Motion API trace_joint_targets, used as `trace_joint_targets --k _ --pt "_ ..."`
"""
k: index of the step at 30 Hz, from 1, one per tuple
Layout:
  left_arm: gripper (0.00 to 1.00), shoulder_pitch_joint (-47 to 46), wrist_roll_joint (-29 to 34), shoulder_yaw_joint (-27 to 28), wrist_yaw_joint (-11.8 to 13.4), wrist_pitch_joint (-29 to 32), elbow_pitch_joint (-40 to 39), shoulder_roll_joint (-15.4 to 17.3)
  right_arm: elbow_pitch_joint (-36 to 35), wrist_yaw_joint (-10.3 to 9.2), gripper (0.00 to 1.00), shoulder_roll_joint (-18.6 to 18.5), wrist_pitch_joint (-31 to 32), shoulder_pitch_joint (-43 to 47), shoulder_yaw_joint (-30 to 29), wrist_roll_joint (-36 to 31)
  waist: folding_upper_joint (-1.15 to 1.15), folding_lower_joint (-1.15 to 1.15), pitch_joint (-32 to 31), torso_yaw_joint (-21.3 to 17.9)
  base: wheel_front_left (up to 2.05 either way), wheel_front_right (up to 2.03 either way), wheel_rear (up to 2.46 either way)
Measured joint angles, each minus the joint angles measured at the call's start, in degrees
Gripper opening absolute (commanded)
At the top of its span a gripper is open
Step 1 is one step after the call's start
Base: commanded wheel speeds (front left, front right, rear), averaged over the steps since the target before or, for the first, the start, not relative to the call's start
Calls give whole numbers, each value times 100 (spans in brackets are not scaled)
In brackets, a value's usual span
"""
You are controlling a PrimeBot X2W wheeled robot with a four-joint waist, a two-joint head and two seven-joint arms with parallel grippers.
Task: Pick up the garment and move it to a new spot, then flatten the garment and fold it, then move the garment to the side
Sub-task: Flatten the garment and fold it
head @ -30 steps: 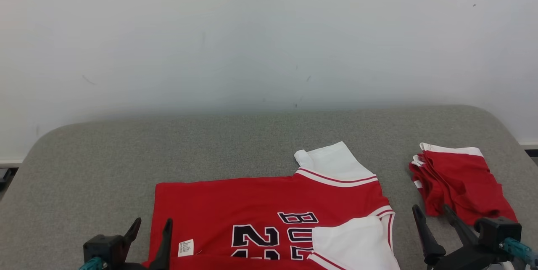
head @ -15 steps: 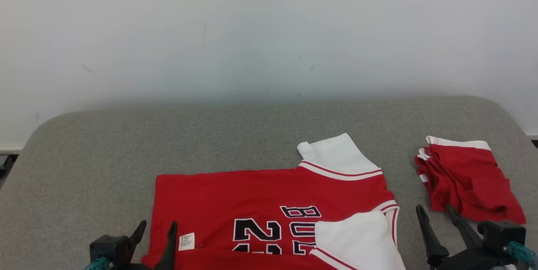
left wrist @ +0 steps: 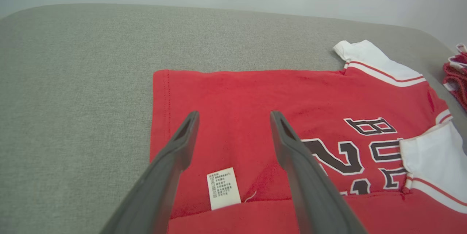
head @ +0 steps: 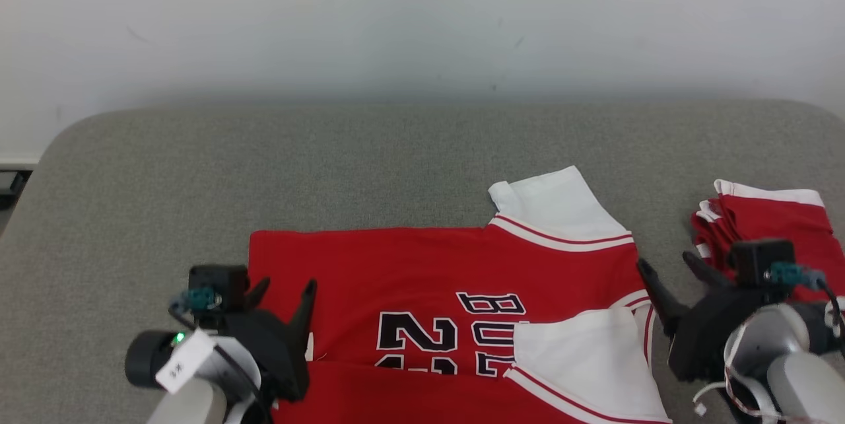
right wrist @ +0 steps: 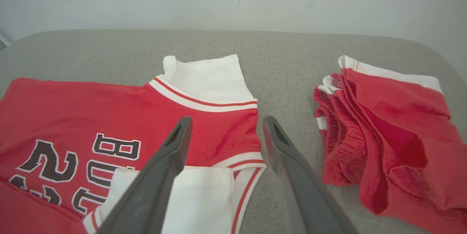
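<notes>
The garment (head: 409, 279) is a red jersey with black lettering and white sleeves, lying flat on the grey table (head: 330, 160). Its near part is folded over, and one white sleeve (head: 581, 364) lies on top of it. My left gripper (head: 285, 286) is open above the jersey's left hem; in the left wrist view this gripper (left wrist: 234, 114) hangs over the red cloth (left wrist: 255, 95) near a white label (left wrist: 223, 187). My right gripper (head: 665, 260) is open at the jersey's right edge. In the right wrist view it (right wrist: 227, 119) straddles the collar end (right wrist: 204, 117).
A crumpled pair of red shorts (head: 772, 212) with white trim lies at the table's right, close beside my right wrist; it also shows in the right wrist view (right wrist: 386, 132). Bare grey table stretches to the left and behind the jersey. A white wall stands behind.
The head camera has tilted down, so everything sits higher in the picture. Both arms have come forward: the left gripper now over the hem, the right at the jersey's right edge.
</notes>
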Motion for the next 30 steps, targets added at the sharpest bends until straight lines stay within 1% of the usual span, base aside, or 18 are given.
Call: trace_joint_targets --k 4,7,12,14,19,23,26,30 --pt "100 -762 4 60 9 406 186 -38 119 46 100 -120 669 -769 79 20 0 1 291 54 0 0 0" --pt "100 -1291 -21 120 55 730 408 -160 269 60 100 -156 1150 -1287 81 103 0 1 522 96 0 0 0" --pt "100 -1882 -34 154 85 1226 797 -242 600 -116 100 -253 1839 -1999 65 112 1 1 915 171 0 0 0" --pt "100 -2090 -37 180 110 1377 902 -268 693 -143 100 -275 2059 -2251 70 111 1 1 1073 201 0 0 0" --pt "100 -2601 -8 214 154 1683 1138 -315 890 -160 100 -352 2465 -2886 83 100 0 1 1463 279 0 0 0" --pt "100 -2885 105 188 183 1851 1397 -292 1113 -180 100 -391 2680 -3250 120 60 0 2 1745 347 0 0 0" --pt "100 -3004 176 101 202 1951 1569 -271 1274 -185 100 -396 2769 -3488 127 58 0 2 1920 400 0 0 0" --pt "100 -3170 187 32 202 2002 1824 -377 1553 -185 100 -434 2771 -3655 131 40 1 2 2054 519 0 0 0"
